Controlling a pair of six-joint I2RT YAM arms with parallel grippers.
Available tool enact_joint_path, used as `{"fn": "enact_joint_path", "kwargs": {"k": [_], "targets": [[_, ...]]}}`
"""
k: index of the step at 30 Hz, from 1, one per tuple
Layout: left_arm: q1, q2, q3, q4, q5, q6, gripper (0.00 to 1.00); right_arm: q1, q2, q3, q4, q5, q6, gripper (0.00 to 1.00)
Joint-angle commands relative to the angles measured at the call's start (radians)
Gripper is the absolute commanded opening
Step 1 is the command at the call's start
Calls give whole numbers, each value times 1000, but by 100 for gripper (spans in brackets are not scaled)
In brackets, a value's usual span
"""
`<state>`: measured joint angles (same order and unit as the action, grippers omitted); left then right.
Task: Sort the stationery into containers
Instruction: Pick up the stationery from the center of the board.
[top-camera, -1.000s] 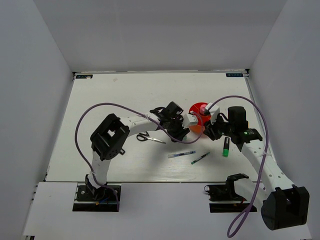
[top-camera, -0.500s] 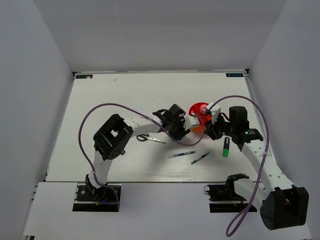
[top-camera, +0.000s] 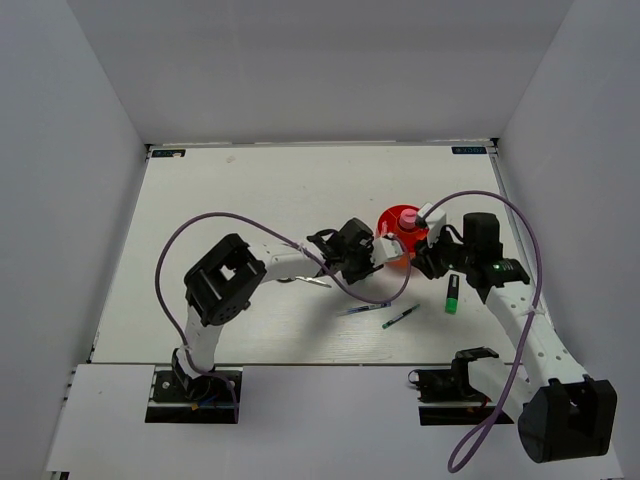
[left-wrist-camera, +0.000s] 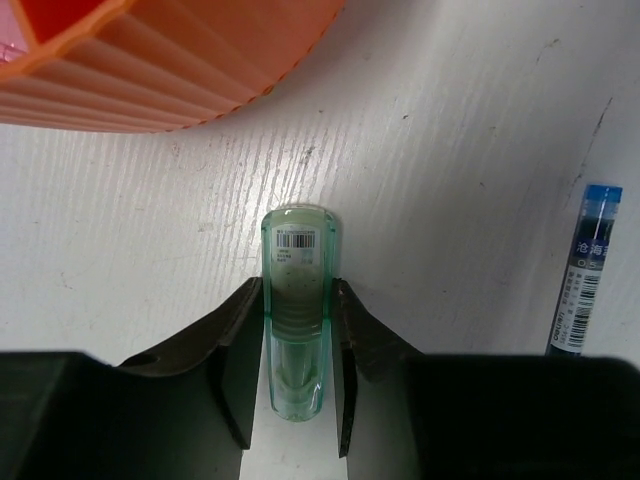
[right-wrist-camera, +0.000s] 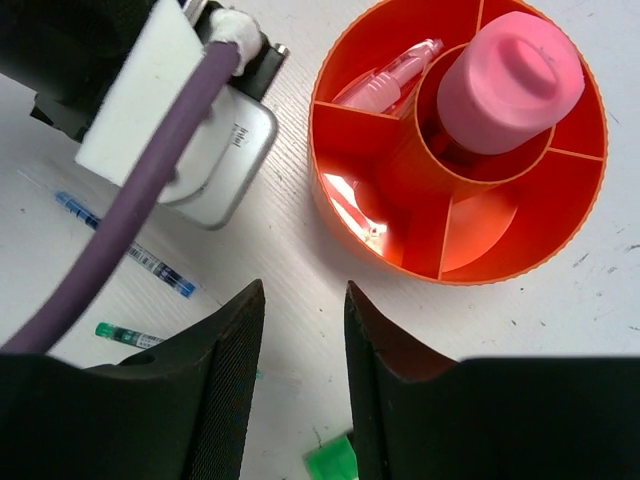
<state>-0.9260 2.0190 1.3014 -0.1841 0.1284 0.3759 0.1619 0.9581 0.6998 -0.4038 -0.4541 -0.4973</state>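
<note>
Orange-red cup (top-camera: 392, 228) sits right of centre on the white counter (top-camera: 230, 200), and both arms are in close beside it. My left gripper (left-wrist-camera: 297, 292) is down at the counter just next to the cup wall, its fingers (left-wrist-camera: 243, 350) pressed against both sides of a pale-green piece (left-wrist-camera: 300, 250), a clear little tube with a barcode label lying flat, so that one is clamped. Blue-white pen (left-wrist-camera: 583, 270) lies just off to the right of it on the wrist camera. My right gripper (right-wrist-camera: 305, 300) hovers beside the cup, jaws apart with nothing between them. From there I look straight into the cup: the pink-capped glue tube (right-wrist-camera: 510, 80) stands in the round middle compartment, and a small pink piece (right-wrist-camera: 390, 75) lies in one outer compartment beside it. On the counter, the green pen (top-camera: 400, 317) is near the blue-white one, the green highlighter (top-camera: 452, 295) lies further right, and the scissors (top-camera: 305, 281) peek out from under my left arm.
</note>
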Motion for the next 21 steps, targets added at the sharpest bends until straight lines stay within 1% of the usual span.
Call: {"fn": "enact_joint_path", "kwargs": {"k": [1, 2, 3, 4, 5, 6, 7, 9, 10, 11, 12, 13, 15, 16, 17, 18, 21], "targets": [[1, -38, -57, -75, -56, -18, 4, -13, -24, 40, -1, -24, 16, 41], [6, -51, -62, -75, -55, -19, 0, -16, -24, 40, 0, -23, 17, 41], [13, -109, -65, -72, -59, -41, 0, -22, -24, 40, 2, -18, 22, 38], [21, -130, -71, -69, -41, -55, 0, -18, -22, 40, 5, -8, 28, 33], [39, -155, -82, -61, -29, -69, 0, -21, -27, 40, 8, -3, 32, 23], [62, -224, -88, -48, -3, -121, 0, -25, -24, 38, 10, -1, 34, 2], [84, -247, -103, -35, 14, -143, 0, -25, -24, 38, 10, 3, 34, 0], [111, -311, -132, 23, 78, -212, 0, -27, -22, 38, 13, 2, 36, 0], [145, -345, -137, 46, 95, -292, 0, -25, -21, 37, 11, 2, 37, 0], [160, -367, -149, 128, 147, -325, 0, -30, -21, 36, 14, 2, 39, 0], [186, -373, -151, 155, 161, -363, 0, -27, -22, 35, 17, 2, 39, 0], [193, -370, -152, 211, 180, -455, 0, -25, -22, 36, 16, 2, 40, 0], [210, -358, -149, 312, 223, -514, 0, -27, -19, 35, 19, 3, 42, 0], [213, -347, -146, 386, 226, -594, 0, -27, -21, 35, 20, 3, 45, 0], [220, -314, -143, 421, 228, -621, 0, -24, -19, 33, 19, 5, 45, 0], [222, -300, -117, 507, 231, -670, 0, -28, -21, 35, 17, 0, 45, 0], [220, -206, -67, 586, 229, -785, 0, -33, -22, 33, 20, -4, 49, 0]]}}
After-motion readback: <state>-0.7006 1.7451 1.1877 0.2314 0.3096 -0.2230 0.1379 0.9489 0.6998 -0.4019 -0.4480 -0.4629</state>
